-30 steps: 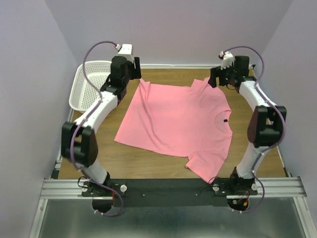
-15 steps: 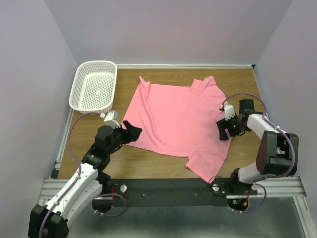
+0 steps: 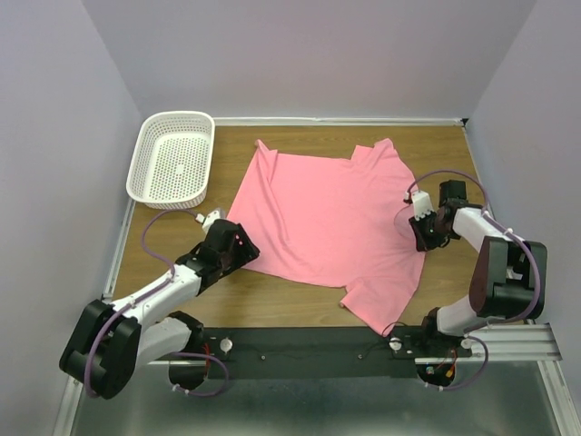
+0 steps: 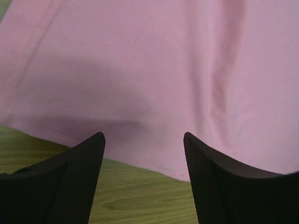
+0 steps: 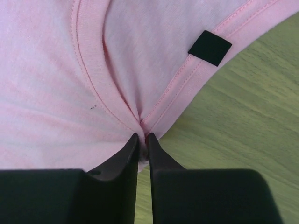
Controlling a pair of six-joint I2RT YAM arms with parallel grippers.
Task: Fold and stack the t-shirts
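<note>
pinching t-shirt (image 3: 327,213) collar with right gripper (image 5: 142,139), left gripper (image 4: 144,136) agape at hem, wooden table (image 3: 272,300), lilac walls (image 3: 300,54)

A plain salmon-pink short-sleeved t-shirt (image 3: 327,218) lies unfolded and spread flat on the table (image 3: 272,298), with soft wrinkles running across it. Its neckline, which bears a small black tag (image 5: 210,47), is bunched and pinched in the right gripper (image 5: 142,140). A hem corner lies just ahead of the wide-spread left gripper (image 4: 142,137)
</note>
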